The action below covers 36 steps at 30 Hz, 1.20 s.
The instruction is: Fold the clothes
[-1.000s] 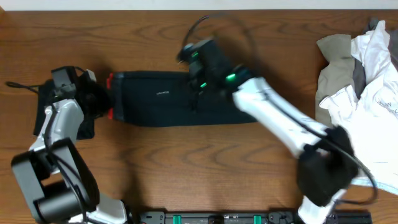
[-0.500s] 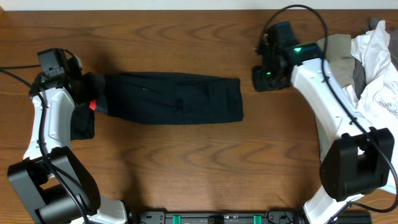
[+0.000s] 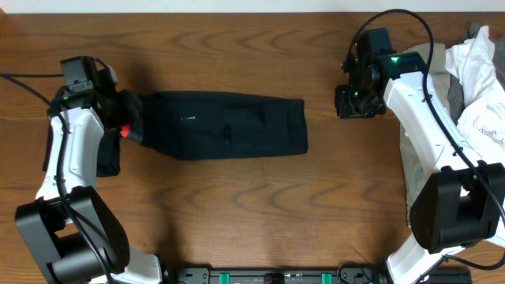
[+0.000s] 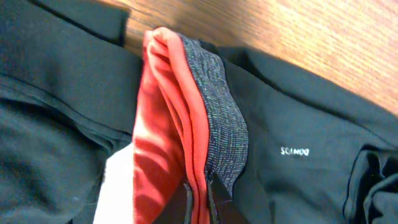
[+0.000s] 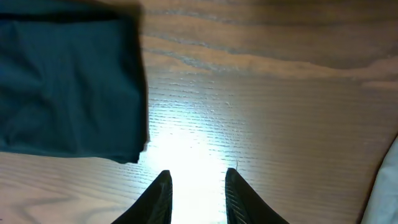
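Observation:
The dark navy trousers (image 3: 229, 126) lie folded in a long band across the middle of the table. Their grey waistband (image 4: 217, 106) with its red edge (image 4: 168, 130) is at the left end. My left gripper (image 3: 126, 124) (image 4: 200, 202) is shut on that red edge, with the folded layers pinched between its fingertips. My right gripper (image 3: 355, 102) (image 5: 198, 180) stands open over bare wood, a short way right of the trousers' free end (image 5: 68, 87). Nothing is between its fingers (image 5: 158, 199).
A black garment (image 3: 106, 158) lies under my left arm at the table's left. A heap of white (image 3: 481, 87) and khaki (image 3: 426, 71) clothes fills the right edge, and white cloth (image 5: 388, 186) shows at the right of the right wrist view.
My right arm has swung off the trousers to the bare wood on their right, empty. My left gripper has kept its hold on the waistband, shifting only slightly.

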Motion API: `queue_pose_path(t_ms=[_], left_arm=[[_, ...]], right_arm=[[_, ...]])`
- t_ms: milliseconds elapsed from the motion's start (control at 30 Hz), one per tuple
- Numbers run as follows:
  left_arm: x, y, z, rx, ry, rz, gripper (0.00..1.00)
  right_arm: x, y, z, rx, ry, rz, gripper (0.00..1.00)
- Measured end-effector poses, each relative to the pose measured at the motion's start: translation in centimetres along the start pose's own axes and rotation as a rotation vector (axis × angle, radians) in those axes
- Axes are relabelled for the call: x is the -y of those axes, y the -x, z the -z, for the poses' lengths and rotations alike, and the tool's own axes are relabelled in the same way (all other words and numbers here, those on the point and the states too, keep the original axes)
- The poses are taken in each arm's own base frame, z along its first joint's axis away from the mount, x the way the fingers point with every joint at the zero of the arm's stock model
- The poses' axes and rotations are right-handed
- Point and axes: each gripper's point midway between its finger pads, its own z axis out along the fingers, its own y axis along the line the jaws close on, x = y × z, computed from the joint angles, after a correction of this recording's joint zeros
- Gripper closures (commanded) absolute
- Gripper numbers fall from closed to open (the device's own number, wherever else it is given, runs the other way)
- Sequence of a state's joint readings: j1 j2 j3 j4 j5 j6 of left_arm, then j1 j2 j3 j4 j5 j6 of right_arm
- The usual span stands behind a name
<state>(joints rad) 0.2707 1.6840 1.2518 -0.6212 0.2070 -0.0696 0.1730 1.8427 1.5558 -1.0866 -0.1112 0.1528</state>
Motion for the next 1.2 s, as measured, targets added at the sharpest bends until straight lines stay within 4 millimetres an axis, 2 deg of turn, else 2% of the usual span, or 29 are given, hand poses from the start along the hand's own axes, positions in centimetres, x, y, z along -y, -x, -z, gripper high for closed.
queue_pose_path(t_ms=[267, 500, 867, 1033, 1200], left_arm=[[0.8, 1.3, 1.1, 0.025, -0.007, -0.033, 0.94], [2.3, 1.2, 1.1, 0.022, -0.027, -0.087, 0.94], [7.6, 2.5, 3.6, 0.051, -0.089, -0.243, 0.94], [10.5, 1.3, 3.6, 0.03, -0.119, -0.331, 0.94], [14.3, -0.8, 3.6, 0.007, -0.164, -0.444, 0.94]], right_arm=[[0.1, -0.4, 0.0, -0.016, -0.002, 0.002, 0.72], [0.0, -0.6, 0.0, -0.024, -0.002, 0.004, 0.73], [-0.5, -0.9, -0.1, -0.033, -0.002, 0.017, 0.73], [-0.5, -1.1, 0.0, -0.043, -0.004, 0.016, 0.72], [-0.4, -1.4, 0.0, -0.056, -0.006, 0.015, 0.72]])
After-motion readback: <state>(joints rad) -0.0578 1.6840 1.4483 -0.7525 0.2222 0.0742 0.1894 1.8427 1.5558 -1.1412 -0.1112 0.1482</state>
